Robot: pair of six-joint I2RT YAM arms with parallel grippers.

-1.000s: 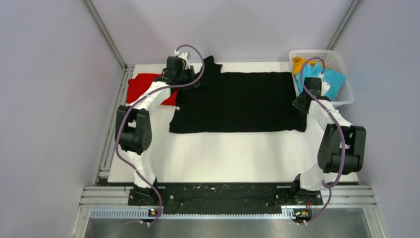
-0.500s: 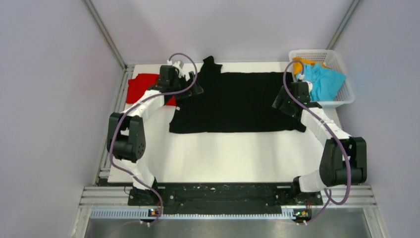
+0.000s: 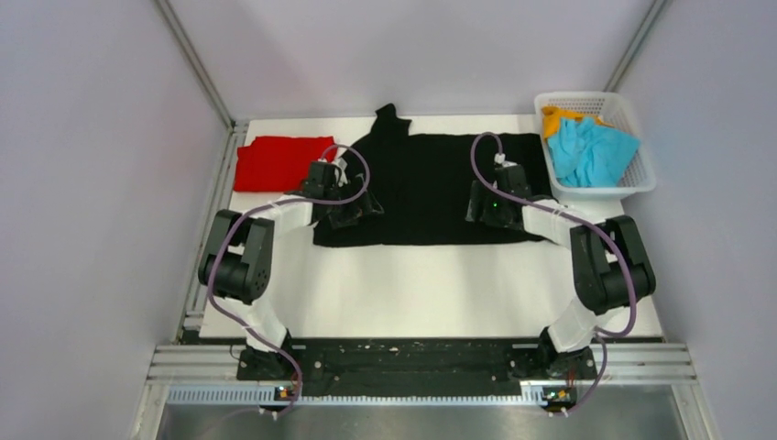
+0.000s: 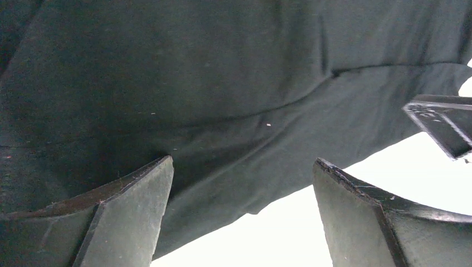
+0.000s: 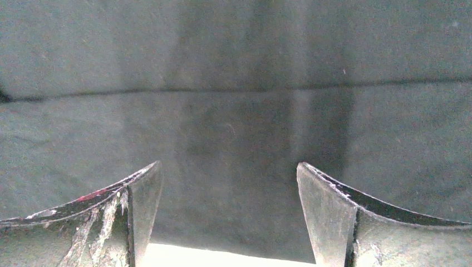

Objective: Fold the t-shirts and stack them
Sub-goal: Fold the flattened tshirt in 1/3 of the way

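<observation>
A large black t-shirt lies spread flat across the back half of the white table. A folded red t-shirt lies at its left. My left gripper hovers open over the black shirt's near left part. In the left wrist view the black shirt's hem runs between the open fingers of the left gripper, with nothing held. My right gripper is open low over the shirt's near right part. The right wrist view shows the right gripper empty above the black cloth.
A white basket stands at the back right corner, holding a cyan garment and an orange garment. Grey walls close in on both sides. A metal rail runs along the near edge behind the arm bases.
Both grippers have opened. Both arms have swung nearer, the right one also inward, over the black shirt's near part.
</observation>
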